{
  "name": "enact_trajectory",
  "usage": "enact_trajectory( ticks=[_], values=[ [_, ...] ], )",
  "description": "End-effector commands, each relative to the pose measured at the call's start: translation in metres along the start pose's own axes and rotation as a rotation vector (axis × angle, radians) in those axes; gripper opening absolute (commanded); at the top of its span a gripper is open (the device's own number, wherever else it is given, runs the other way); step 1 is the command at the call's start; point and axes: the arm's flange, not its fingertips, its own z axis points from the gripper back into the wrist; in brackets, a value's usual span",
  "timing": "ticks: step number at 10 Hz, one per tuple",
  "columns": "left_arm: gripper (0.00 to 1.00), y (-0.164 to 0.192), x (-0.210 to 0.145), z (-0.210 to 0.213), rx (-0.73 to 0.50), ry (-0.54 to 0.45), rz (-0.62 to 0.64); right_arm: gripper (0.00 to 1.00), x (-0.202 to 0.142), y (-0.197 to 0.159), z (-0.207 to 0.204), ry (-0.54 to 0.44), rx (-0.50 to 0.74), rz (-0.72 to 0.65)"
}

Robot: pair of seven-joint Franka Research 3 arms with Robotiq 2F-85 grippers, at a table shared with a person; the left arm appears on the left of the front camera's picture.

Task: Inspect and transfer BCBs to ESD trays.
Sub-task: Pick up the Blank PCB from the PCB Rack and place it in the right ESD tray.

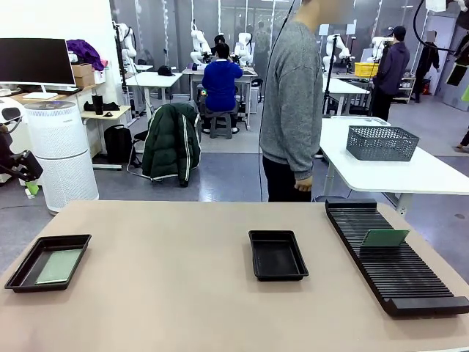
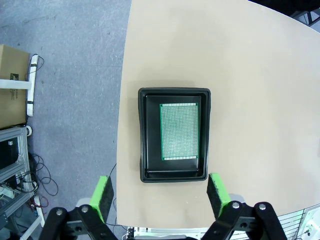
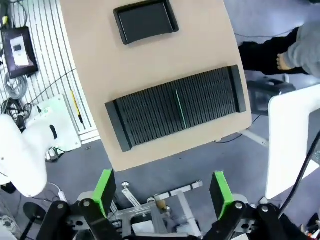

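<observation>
A black ESD tray [image 1: 20, 273] [image 2: 149, 170] lies at the table's left edge with a green BCB [image 1: 59, 265] [image 2: 179, 131] flat on its floor. A second black ESD tray [image 1: 277, 254] [image 3: 145, 21] rests near the table's middle with nothing in it. Another BCB [image 1: 385, 237] [image 3: 180, 109] stands on edge in a slot of the long black ribbed rack [image 1: 392, 257] [image 3: 150, 117] at the right. High above the left tray hangs my left gripper [image 2: 162, 195], open. My right gripper [image 3: 163, 192] is open too, high up past the table's right edge by the rack.
A person in a grey sweater [image 1: 293, 103] stands at the far side of the table, one hand [image 1: 303, 183] hanging down. A white table with a grey mesh basket [image 1: 382, 142] stands behind on the right. The left tray sits close to the table's curved edge [image 2: 120, 150].
</observation>
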Motion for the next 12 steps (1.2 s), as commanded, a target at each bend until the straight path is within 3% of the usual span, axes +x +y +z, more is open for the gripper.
enact_trajectory(
  ticks=[1, 3, 4, 11, 12],
  values=[
    [1.00, 0.001, -0.002, -0.003, 0.001, -0.012, -0.002, 1.00, -0.006, -0.020, 0.005, -0.021, 0.045, 0.055],
    [1.00, 0.001, -0.002, -0.003, 0.001, -0.012, -0.002, 1.00, -0.007, -0.025, 0.008, -0.053, 0.055, 0.125],
    [1.00, 0.001, -0.002, -0.003, 0.001, -0.012, -0.002, 1.00, -0.004, -0.017, -0.002, -0.007, 0.016, 0.056],
    [1.00, 0.001, -0.002, -0.003, 0.001, -0.012, -0.002, 1.00, -0.005, -0.022, 0.000, -0.012, 0.017, 0.077],
    [1.00, 0.001, -0.002, -0.003, 0.001, -0.012, -0.002, 1.00, -0.006, -0.026, -0.018, -0.035, 0.046, 0.121]
  ],
)
